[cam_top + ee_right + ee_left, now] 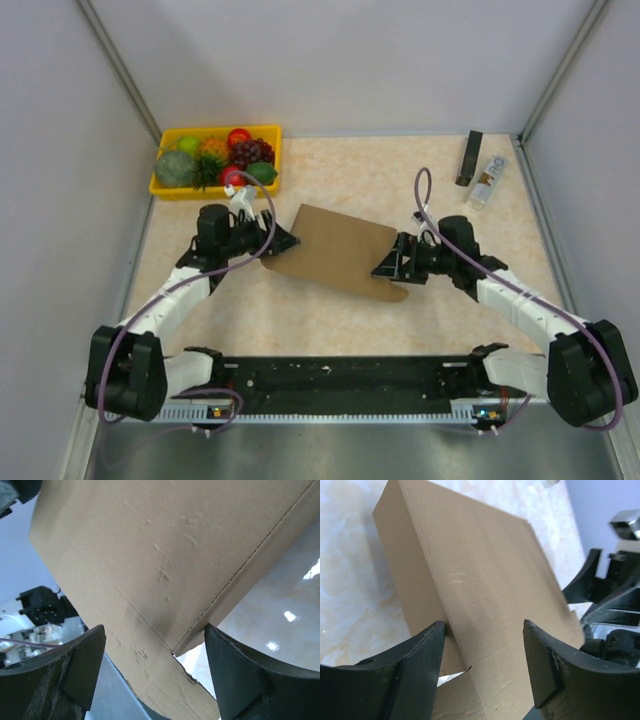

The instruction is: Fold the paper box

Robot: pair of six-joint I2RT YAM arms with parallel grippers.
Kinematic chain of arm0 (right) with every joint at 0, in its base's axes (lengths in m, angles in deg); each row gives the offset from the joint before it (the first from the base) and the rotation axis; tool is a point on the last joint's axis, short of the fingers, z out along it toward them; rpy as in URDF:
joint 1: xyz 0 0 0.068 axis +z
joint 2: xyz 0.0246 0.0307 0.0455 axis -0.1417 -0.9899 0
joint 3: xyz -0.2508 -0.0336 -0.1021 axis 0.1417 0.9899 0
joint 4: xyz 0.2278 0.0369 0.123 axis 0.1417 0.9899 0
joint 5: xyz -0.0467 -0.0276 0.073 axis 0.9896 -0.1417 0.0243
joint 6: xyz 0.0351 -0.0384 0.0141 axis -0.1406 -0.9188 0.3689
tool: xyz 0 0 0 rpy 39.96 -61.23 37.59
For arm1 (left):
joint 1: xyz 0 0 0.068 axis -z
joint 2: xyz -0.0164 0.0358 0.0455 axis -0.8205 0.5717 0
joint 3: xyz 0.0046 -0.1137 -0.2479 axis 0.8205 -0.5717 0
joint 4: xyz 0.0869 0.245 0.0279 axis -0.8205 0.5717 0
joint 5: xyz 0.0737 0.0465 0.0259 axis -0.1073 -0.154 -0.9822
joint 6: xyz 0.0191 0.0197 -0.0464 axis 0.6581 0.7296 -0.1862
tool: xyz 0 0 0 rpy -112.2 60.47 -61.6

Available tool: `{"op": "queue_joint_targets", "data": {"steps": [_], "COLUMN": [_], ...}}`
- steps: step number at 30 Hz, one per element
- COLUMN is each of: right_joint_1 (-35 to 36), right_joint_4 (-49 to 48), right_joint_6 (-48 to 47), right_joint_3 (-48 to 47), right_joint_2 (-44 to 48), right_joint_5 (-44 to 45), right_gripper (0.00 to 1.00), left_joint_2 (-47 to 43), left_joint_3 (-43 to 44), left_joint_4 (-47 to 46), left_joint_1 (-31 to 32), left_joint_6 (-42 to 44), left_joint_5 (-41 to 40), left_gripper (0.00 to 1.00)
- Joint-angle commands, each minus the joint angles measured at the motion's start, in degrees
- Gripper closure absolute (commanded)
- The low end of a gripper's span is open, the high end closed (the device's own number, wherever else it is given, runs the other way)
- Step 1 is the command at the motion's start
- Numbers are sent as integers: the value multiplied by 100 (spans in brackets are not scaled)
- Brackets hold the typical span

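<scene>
In the top view I am looking down on the paper box, which is lying near the middle of the table as a brown cardboard shape between the two arms. The left gripper is sitting at its left edge and the right gripper at its right edge, just above a rounded flap. A yellow tray of fruit is resting at the far left corner. A dark bar and a small clear item are lying at the far right, well apart from the box.

In the left wrist view the left gripper is standing wide apart around the cardboard. One of its fingers is touching the crease where a narrow side panel is meeting the broad one; the other is clear of the surface. The right gripper is showing beyond the far edge.

In the right wrist view the right gripper is also spread wide. The box is filling the space above its fingers, and a perforated fold corner is sitting between them. I cannot tell whether either finger is touching it.
</scene>
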Motion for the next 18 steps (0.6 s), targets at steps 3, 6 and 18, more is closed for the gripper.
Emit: {"op": "queue_joint_targets", "data": {"steps": [3,6,18], "right_joint_1": [13,-75,-85], "right_joint_4": [-628,-593,-864], "right_joint_6": [1494,1873,424], "right_joint_3": [-629,-788,-577], "right_joint_2": [85,225,-688], "right_joint_5": [-596,-640,-744], "right_gripper": [23,22,21], "left_joint_2": [-633,-958,-363], "left_joint_3": [-13,58,-1172], "left_joint_4": [-500,-404,-1825], "left_joint_1": [133,185,186], "left_joint_6": [-1285,-1515,-1848], "left_joint_5": [1084,979,556], "left_gripper": [33,33,36]}}
